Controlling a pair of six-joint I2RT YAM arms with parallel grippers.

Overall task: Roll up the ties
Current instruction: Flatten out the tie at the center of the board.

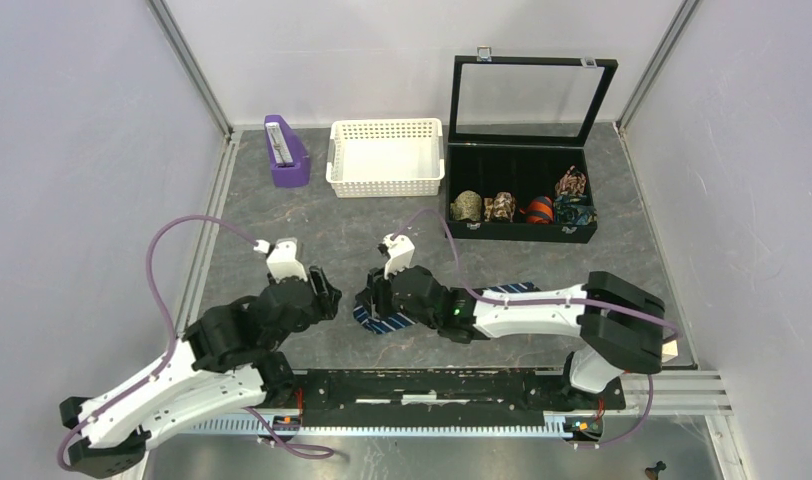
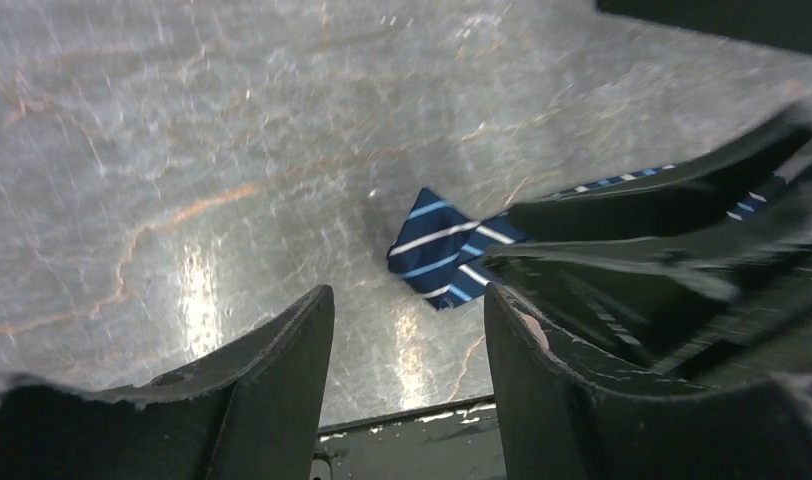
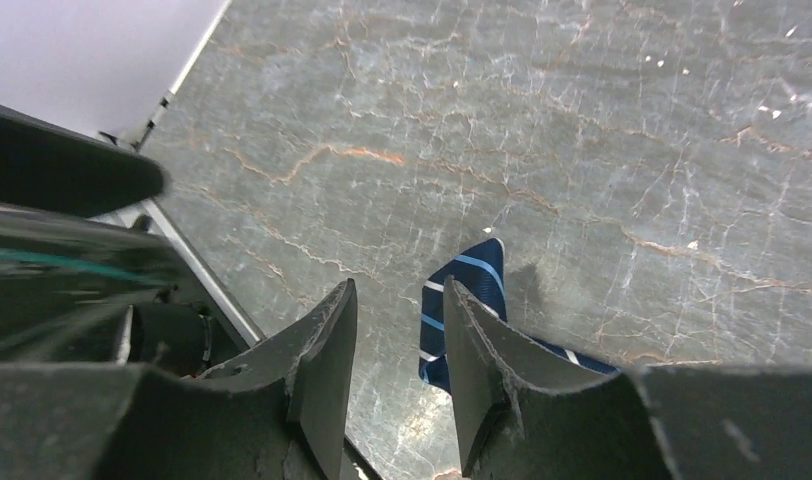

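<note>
Navy tie [image 3: 474,275] lies flat just beside the parted right claw [image 3: 399,305].

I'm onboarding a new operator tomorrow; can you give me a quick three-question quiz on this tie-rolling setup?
1. True or false: the left gripper and the right gripper both stand open, holding nothing.
2. The patterned rolls sit in: A white basket; B black case; C purple holder.
3. Fill in: the striped tie lies on the ____.
Key: 1 true; 2 B; 3 table.
</note>
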